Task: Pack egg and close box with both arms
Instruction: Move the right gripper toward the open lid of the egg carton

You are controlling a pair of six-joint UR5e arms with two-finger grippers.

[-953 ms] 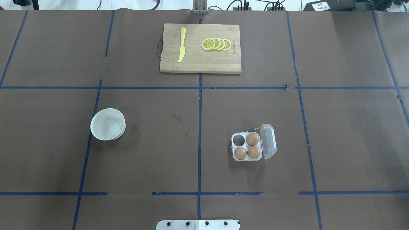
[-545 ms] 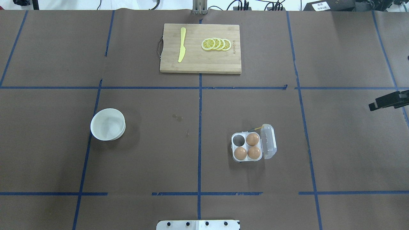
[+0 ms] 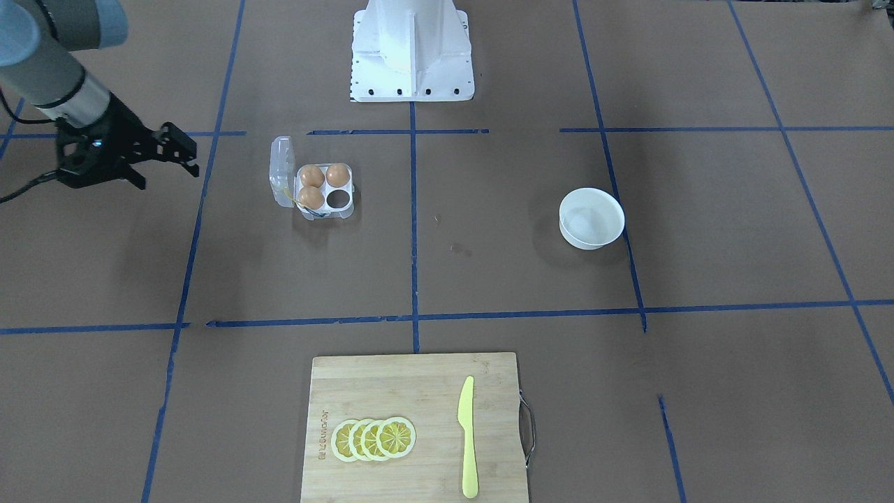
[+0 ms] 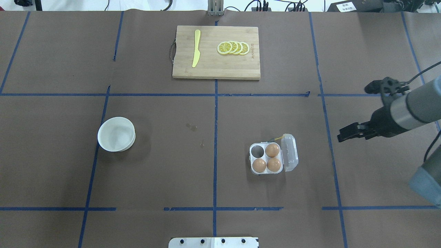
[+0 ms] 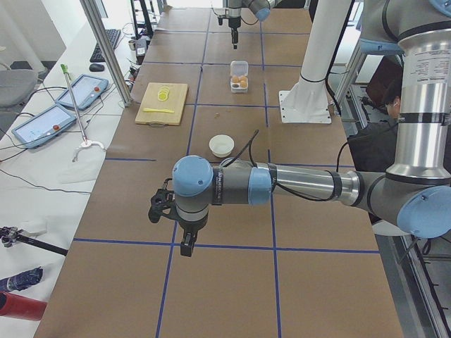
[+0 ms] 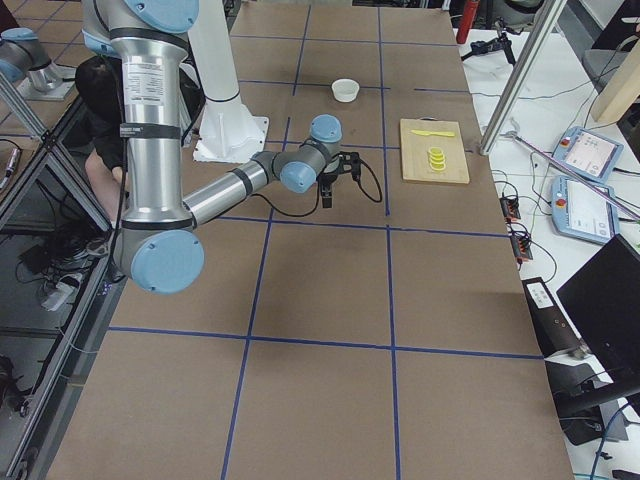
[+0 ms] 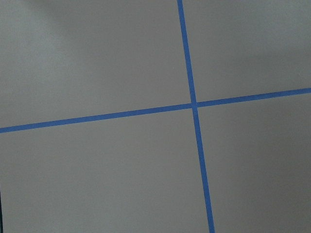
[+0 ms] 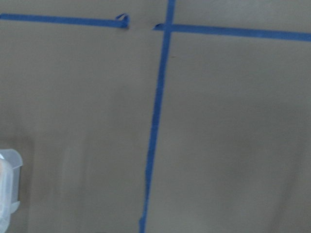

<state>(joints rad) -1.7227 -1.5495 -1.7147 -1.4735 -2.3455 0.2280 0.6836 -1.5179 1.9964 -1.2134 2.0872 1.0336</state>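
Note:
The clear box [image 4: 266, 158] stands right of the table's middle with its lid [image 4: 289, 152] open to the right. Three alike brown eggs [image 4: 272, 150] sit in three cups, and the far-left cup [image 4: 257, 150] is empty. I cannot tell which of them is the task's egg. My right gripper [image 4: 339, 136] hovers right of the box, apart from it, open and empty; it also shows in the front view [image 3: 165, 173]. My left gripper [image 5: 184, 248] shows only in the exterior left view, far from the box, open and empty. The right wrist view catches the lid's corner [image 8: 7, 189].
A round white bowl [image 4: 116, 134] stands left of the middle and looks empty. A wooden cutting board [image 4: 216, 70] at the far side holds a yellow knife [image 4: 196, 48] and lemon slices [image 4: 233, 48]. The white robot base [image 3: 411, 49] is at the near edge.
My right arm has come in from the right edge of the overhead view and moved left toward the box. The box, eggs and bowl have not moved.

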